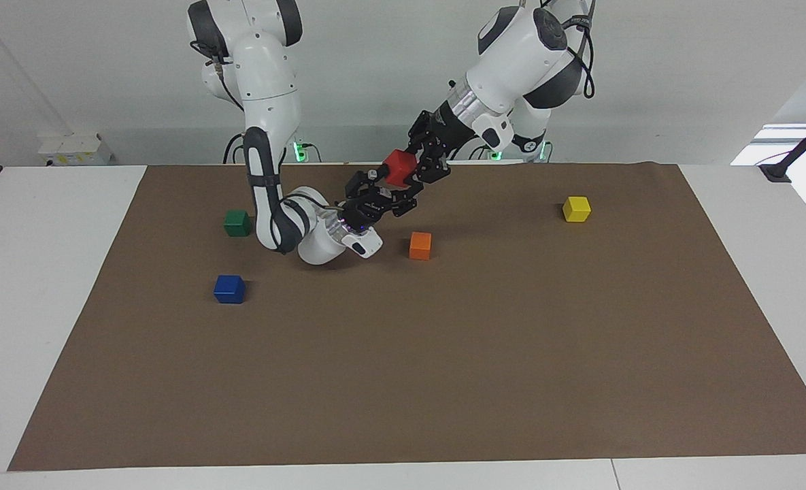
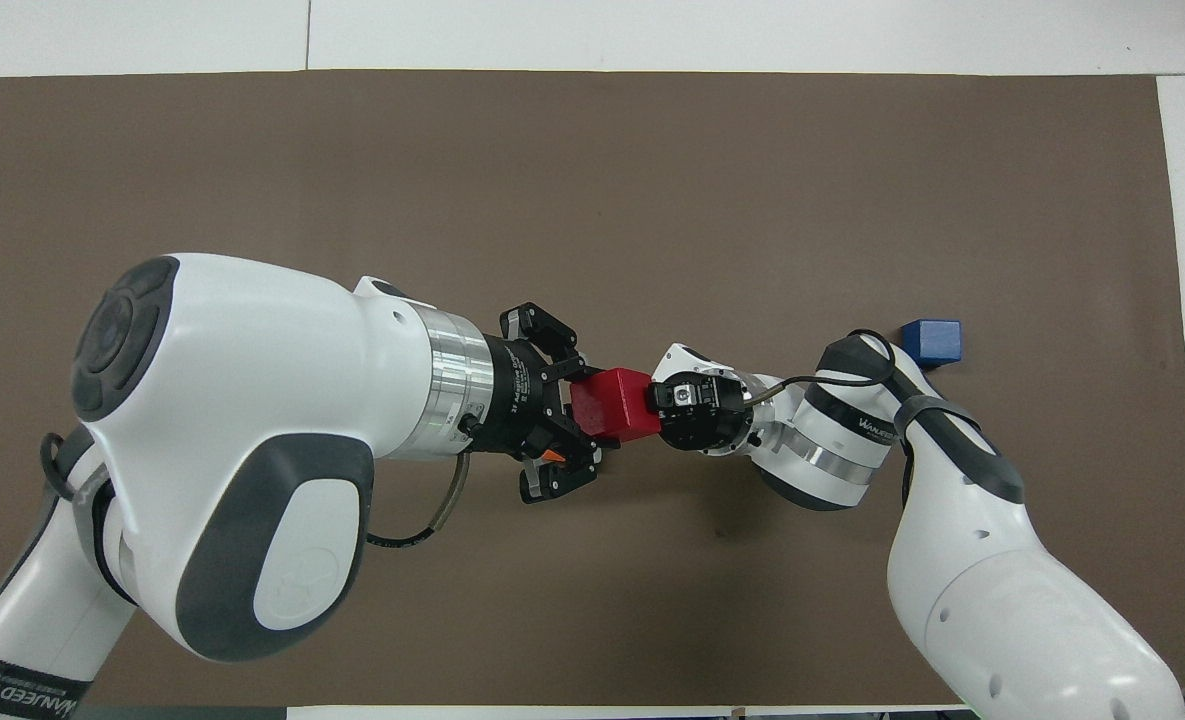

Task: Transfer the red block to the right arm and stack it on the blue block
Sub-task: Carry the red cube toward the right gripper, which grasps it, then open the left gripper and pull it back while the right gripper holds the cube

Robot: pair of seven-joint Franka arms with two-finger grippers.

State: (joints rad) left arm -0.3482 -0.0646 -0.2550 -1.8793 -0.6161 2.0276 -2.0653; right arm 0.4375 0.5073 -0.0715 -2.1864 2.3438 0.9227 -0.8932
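My left gripper (image 1: pixel 413 162) is shut on the red block (image 1: pixel 397 168) and holds it in the air over the mat, near the robots' edge. My right gripper (image 1: pixel 383 192), with its blue light, reaches up to the block from below; its jaws stand apart on either side of the block's lower part. In the overhead view the red block (image 2: pixel 607 403) sits between the left gripper (image 2: pixel 584 403) and the right gripper (image 2: pixel 664 400). The blue block (image 1: pixel 229 288) rests on the mat at the right arm's end, apart from both grippers (image 2: pixel 931 341).
A dark green cube (image 1: pixel 237 222) lies beside the right arm's elbow, nearer to the robots than the blue block. An orange cube (image 1: pixel 420 245) lies under the grippers. A yellow cube (image 1: pixel 576 209) lies toward the left arm's end. The brown mat (image 1: pixel 443 381) covers the table.
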